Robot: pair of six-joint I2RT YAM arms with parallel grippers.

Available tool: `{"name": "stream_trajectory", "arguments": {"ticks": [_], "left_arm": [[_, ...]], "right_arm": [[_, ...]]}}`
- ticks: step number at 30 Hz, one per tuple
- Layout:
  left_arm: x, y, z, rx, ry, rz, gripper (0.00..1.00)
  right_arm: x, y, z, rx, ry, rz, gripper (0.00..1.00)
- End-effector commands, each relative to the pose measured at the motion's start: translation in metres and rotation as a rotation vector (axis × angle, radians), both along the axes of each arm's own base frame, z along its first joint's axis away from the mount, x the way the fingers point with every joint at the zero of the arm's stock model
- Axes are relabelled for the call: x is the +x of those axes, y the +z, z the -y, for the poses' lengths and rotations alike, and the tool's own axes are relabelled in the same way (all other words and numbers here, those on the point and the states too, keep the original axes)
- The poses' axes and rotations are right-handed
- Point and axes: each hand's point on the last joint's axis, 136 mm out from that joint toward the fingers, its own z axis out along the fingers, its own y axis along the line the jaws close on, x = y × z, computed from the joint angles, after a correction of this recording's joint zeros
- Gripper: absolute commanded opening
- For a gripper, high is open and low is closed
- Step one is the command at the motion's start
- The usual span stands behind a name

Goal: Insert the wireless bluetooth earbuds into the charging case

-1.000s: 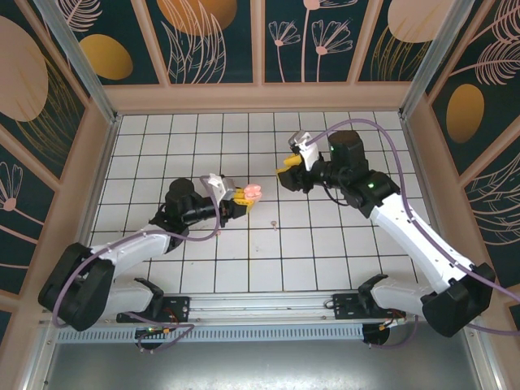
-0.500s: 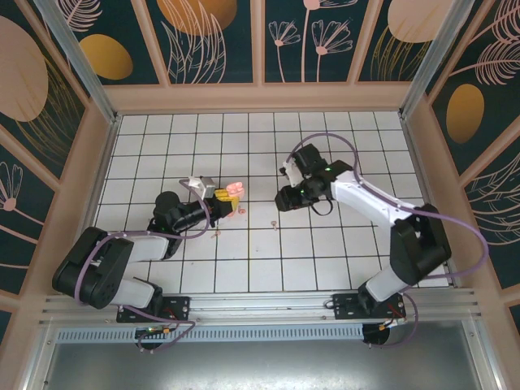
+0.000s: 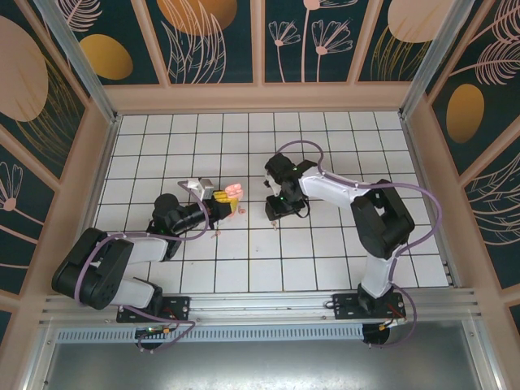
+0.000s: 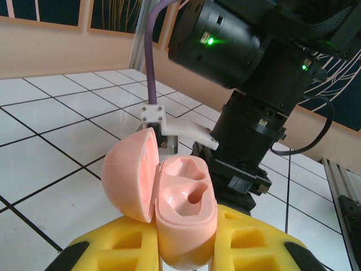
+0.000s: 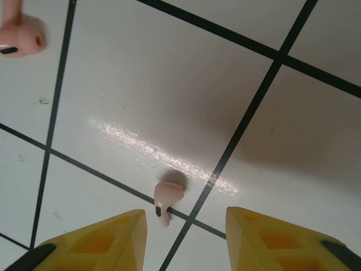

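**Case** (image 4: pixel 183 209): lid open, both sockets empty, clamped in the closed left pincer (image 4: pixel 186 254), at 9 o'clock of the right arm.

**Change:** the right pincer (image 5: pixel 186 217) has swung in from 2 o'clock and dropped low. It is open, straddling one earbud (image 5: pixel 166 197) on the bench (image 5: pixel 169 84). Pick-up looks imminent; nothing is seated yet.

**Obscured:** the second earbud (image 5: pixel 20 39), at 10 o'clock, is cut off by the frame edge. The case base is hidden between yellow fingers (image 4: pixel 113 248).

Open charging case (image 4: pixel 183 214); earbuds (image 5: pixel 167 197) loose outside
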Motion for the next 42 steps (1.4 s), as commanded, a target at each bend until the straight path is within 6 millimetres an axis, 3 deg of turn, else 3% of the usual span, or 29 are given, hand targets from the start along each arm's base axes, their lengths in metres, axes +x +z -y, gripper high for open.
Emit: {"name": "stream_trajectory", "arguments": {"ticks": [1, 11, 30, 35, 42], "left_arm": [[0.0, 0.018, -0.002, -0.034, 0.01, 0.058, 0.15], [0.0, 0.021, -0.003, -0.032, 0.013, 0.063, 0.15], [0.001, 0.022, -0.001, -0.03, 0.005, 0.057, 0.15], [0.002, 0.02, 0.0, -0.019, 0.001, 0.053, 0.16], [0.006, 0.018, -0.002, 0.004, 0.026, 0.056, 0.15]], "right_arm": [[0.003, -0.003, -0.004, -0.028, 0.001, 0.0, 0.39], [-0.006, -0.019, -0.017, -0.014, 0.033, -0.047, 0.39], [-0.008, -0.034, -0.014, -0.038, 0.021, -0.066, 0.31], [-0.005, -0.032, -0.013, -0.04, 0.01, -0.049, 0.27], [0.006, -0.013, -0.019, 0.018, -0.037, 0.022, 0.24]]}}
